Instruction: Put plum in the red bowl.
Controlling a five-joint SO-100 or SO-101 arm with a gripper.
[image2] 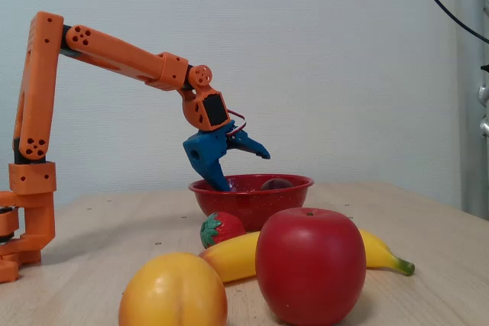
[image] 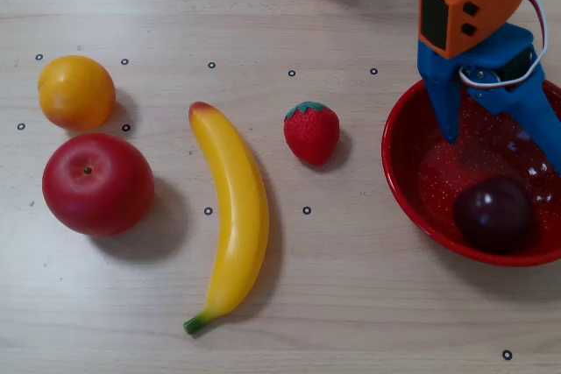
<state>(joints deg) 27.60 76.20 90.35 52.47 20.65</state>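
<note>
A glossy red with fine white speckles is shown by the red bowl (image: 405, 183), and a dark purple-maroon sheen by the plum (image: 493, 214) inside it. The gripper (image: 498, 151) is coloured blue below an orange arm (image2: 114, 55) (black panels and red-and-white wires are seen on the orange part), while the table (image: 351, 304) is given a pale wood grain dotted with small black rings. A deep red is seen on the apple (image: 97, 184), yellow-orange on the orange (image: 76, 92), yellow with a green stem tip on the banana (image: 230, 216), and red under a green cap on the strawberry (image: 312, 133)

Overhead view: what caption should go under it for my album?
Plum sits in the red bowl below the open tool, other fruit alongside.
</note>
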